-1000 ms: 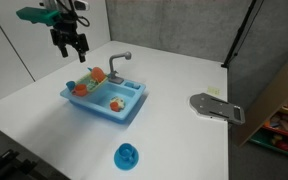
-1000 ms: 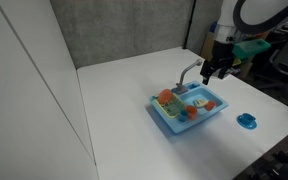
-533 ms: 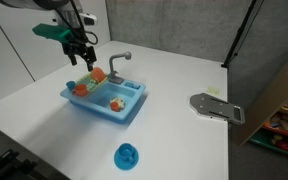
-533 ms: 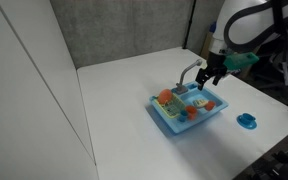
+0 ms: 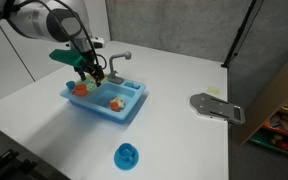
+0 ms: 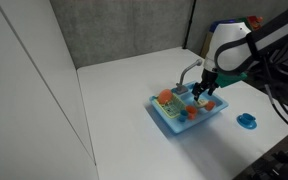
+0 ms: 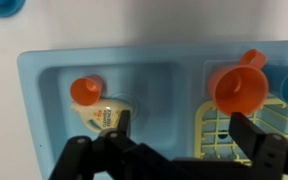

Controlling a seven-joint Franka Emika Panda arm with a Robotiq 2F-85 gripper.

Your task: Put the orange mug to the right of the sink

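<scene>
The gripper [image 5: 90, 75] is being brought down over the light blue toy sink [image 5: 132, 110] on the white table [image 5: 44, 125], its jaws being held wide apart with nothing between them. In the wrist view, the orange mug [image 7: 238, 88] is being seen from above in the compartment on the right. It is resting beside a yellow rack [image 7: 216, 128], its small handle turned away from the fingers [image 7: 246, 132], which are being kept just short of it. In an exterior view the orange mug [image 5: 81, 88] is lying at the end of the sink beneath the gripper. The other of the 2 basins is being occupied by a small orange cup and a white toy bottle. The mug is being judged light, hollow and stiff, with smooth plastic likely to slip. A pinch across the rim, 1 finger inside and 1 outside, is being favoured over the tiny handle. Against the frames from 0.5 s and 1 s ago, the gripper is being shown lower and closer above the mug's basin. The jaws are equally open, and the mug and the blue cup [image 5: 127, 155] are unmoved.
</scene>
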